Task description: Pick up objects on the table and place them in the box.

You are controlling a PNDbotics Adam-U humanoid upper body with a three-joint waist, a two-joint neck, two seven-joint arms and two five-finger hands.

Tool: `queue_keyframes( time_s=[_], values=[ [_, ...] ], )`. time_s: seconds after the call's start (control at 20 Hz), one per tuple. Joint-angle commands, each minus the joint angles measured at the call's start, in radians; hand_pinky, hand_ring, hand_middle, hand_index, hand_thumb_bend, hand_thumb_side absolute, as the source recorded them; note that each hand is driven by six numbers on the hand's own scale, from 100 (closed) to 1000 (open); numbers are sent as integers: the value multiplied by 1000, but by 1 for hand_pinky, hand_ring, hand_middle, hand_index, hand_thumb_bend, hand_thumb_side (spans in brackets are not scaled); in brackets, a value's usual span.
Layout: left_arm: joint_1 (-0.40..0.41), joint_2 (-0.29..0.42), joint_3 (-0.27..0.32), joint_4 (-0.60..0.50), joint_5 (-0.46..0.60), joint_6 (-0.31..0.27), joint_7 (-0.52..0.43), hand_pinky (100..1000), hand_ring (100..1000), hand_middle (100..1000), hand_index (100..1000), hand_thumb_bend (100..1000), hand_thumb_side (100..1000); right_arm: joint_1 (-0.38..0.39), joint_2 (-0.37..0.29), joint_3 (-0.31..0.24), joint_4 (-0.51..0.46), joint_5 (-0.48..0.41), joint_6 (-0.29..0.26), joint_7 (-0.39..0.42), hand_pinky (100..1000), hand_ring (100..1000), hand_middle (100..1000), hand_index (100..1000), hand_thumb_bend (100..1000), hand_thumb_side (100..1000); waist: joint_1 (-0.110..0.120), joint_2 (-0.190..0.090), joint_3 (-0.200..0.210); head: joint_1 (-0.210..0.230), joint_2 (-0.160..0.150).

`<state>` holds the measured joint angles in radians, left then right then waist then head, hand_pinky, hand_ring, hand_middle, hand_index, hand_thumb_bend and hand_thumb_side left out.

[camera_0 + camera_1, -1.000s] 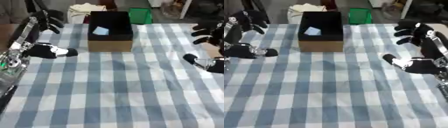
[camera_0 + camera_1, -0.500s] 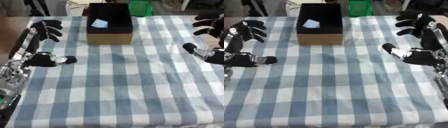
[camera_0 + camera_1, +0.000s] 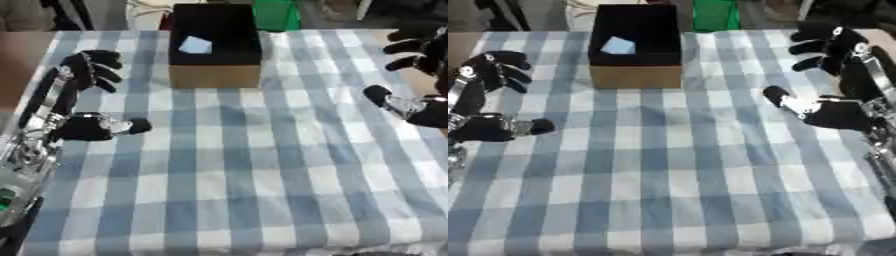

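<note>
Both hold nothing: the left robot hand (image 3: 74,100) and right robot hand (image 3: 833,75) hover spread wide over the checked desk (image 3: 245,165). The cardboard box (image 3: 214,45) holds a pale blue scrap (image 3: 195,45), too blurred to identify.

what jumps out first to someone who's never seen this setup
The dark-lined cardboard box at the far middle of the blue-and-white checked tablecloth stands out, with one pale blue item lying inside it. On either side hover the robot's black hands, fingers spread: the left hand at the left edge, the right hand at the right. A green container sits just behind the box.
</note>
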<state>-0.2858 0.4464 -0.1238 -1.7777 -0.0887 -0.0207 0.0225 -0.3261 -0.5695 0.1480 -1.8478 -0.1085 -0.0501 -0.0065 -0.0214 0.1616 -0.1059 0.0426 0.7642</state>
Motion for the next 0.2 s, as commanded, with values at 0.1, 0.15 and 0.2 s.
queue_keyframes(
  time_s=[0.1, 0.15, 0.2],
  values=[
    [-6, 4, 14, -3, -5, -8, 2, 563, 612, 630, 769, 1000, 231, -11, -20, -12, -14, 2, 0, 9, 657, 762, 738, 851, 557, 100, -3, -11, -1, 1, -10],
    [-5, 3, 14, -1, -5, -8, 2, 563, 612, 630, 769, 1000, 231, -11, -20, -12, -13, 2, 0, 11, 657, 762, 738, 851, 557, 100, -3, -11, -2, 2, -11],
    [-4, 3, 14, 0, -4, -9, 2, 563, 612, 630, 769, 1000, 231, -11, -21, -12, -13, 2, 0, 13, 657, 762, 738, 851, 557, 100, -4, -12, -3, 2, -12]
  ],
)
